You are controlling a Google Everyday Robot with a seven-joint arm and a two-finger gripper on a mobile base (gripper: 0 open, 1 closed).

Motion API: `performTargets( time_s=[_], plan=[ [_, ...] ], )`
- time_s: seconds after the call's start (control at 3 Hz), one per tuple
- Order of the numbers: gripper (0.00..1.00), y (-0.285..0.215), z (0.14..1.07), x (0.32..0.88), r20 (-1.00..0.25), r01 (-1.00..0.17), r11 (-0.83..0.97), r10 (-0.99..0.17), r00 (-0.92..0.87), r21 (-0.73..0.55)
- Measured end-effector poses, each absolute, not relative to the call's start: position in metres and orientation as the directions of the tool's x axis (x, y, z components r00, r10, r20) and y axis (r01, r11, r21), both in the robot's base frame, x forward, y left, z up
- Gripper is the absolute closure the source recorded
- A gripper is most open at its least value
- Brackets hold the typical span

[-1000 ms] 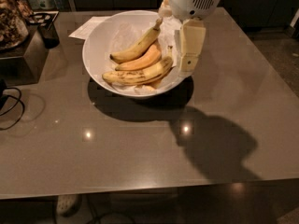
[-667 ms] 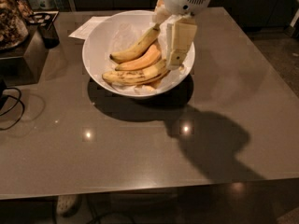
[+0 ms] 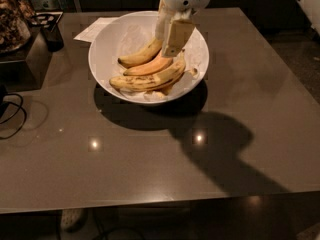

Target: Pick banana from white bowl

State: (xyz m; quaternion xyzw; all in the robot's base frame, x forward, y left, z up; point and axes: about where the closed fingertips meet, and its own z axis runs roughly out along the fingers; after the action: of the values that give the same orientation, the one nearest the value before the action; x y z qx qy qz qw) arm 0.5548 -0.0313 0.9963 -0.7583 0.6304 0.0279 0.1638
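Counter (image 3: 150,174): near half bare, two light glints. White bowl (image 3: 100,49) toward far edge, left of centre. Banana (image 3: 147,80) lies across bowl's near side, stem right. Orange banana (image 3: 150,66) and short banana (image 3: 140,56) behind it. Gripper (image 3: 170,34) points down over their right ends; width unclear. Paper (image 3: 95,30) beyond bowl, near far-left corner.

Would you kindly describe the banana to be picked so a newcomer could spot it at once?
On the grey table sits a white bowl holding bananas, with the hand above them. The banana is the nearest one: longest, pale yellow, brown-speckled, unlike the orange banana and the shorter clean banana behind.
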Motion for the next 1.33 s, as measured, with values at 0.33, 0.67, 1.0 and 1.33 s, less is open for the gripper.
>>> performTargets(
  time_s=[0.33, 0.67, 1.0, 1.33],
  plan=[
    [0.48, -0.026, 0.988, 0.561, -0.249, -0.969, -0.154, -0.947, 0.201, -0.195],
    [0.48, -0.025, 0.975, 0.565, -0.241, -0.974, -0.153, -0.951, 0.191, -0.17],
    [0.48, -0.027, 0.961, 0.566, -0.229, -0.978, -0.151, -0.956, 0.182, -0.144],
    [0.49, -0.03, 0.946, 0.565, -0.215, -0.982, -0.151, -0.961, 0.172, -0.113]
  ],
)
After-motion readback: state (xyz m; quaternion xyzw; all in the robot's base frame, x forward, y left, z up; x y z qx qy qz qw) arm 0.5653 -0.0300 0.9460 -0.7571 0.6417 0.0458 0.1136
